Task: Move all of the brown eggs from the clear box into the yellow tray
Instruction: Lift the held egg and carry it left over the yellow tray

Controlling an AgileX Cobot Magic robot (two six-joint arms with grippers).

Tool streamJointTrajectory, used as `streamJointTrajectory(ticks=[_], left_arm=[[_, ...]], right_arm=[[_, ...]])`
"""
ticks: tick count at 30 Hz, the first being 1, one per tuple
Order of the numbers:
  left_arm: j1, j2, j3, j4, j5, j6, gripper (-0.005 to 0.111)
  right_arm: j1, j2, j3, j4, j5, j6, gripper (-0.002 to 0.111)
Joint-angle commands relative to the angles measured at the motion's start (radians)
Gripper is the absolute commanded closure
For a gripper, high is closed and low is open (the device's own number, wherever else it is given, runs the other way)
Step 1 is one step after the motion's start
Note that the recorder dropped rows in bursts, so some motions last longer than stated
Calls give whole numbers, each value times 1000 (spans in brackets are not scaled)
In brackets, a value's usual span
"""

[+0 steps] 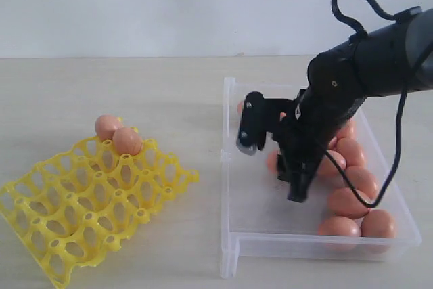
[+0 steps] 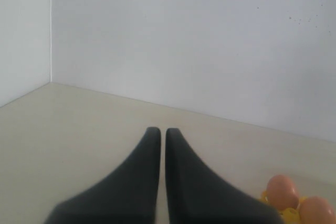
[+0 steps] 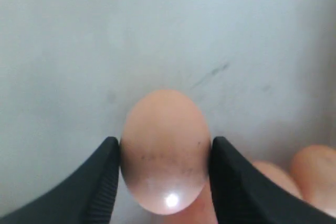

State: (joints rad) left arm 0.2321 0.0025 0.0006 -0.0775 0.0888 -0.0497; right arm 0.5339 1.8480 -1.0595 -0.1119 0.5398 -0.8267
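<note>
Fingers of the right hand (image 3: pixel 165 153) clamp 1 brown egg (image 3: pixel 164 124) across its middle, low in the clear box (image 1: pixel 231 167), likely for a secure lift. Left hand (image 2: pixel 158 145) hangs closed and empty near the yellow tray (image 1: pixel 67 201) holding 2 eggs (image 1: pixel 118 137).

Tray (image 1: pixel 74 214) left of box (image 1: pixel 260 208); two eggs (image 1: pixel 126 141) on tray's far corner, perhaps ten eggs (image 1: pixel 346 202) in box.
</note>
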Motion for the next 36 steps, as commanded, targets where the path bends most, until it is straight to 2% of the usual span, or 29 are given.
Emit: streamJointTrajectory(ticks=[1,2,3,5,8,10,11,13,15,21,27,29,33,36], left_arm=[[2,-2,-1,-9,-11,-9,103],[2,-2,-1,-9,-11,-9,103],[2,-2,-1,-9,-11,-9,103],[2,-2,-1,-9,-11,-9,103],[2,-2,-1,-9,-11,-9,103],[2,-2,-1,-9,-13,-9,103],[2,-2,-1,-9,-13,-9,103],[2,-2,-1,-9,-13,-9,103],[2,-2,-1,-9,-13,-9,103],[2,-2,-1,-9,-13,-9,103],[2,-2,-1,-9,-12,-9,103],[2,-2,-1,-9,-12,-9,103],[2,-2,-1,-9,-12,-9,103],[2,-2,-1,-9,-13,-9,103]], right_arm=[[-37,0,1,401,-300,-1,108],[-64,0,1,520,-366,-1,108],[-75,0,7,560,-394,-1,108],[-96,0,78,708,-561,3,108],[-96,0,213,684,-821,137,108],[-96,0,328,468,-1068,445,108],[-97,0,399,224,-1253,730,108],[-106,11,467,23,-1512,913,108],[-111,27,506,-38,-1749,982,108],[-111,49,506,-143,-1761,1090,108],[-96,49,362,-554,-1761,1246,108],[-84,49,309,-635,-1761,1324,108],[-64,103,210,-670,-1756,1521,108],[-30,175,140,-679,-1665,1591,108]])
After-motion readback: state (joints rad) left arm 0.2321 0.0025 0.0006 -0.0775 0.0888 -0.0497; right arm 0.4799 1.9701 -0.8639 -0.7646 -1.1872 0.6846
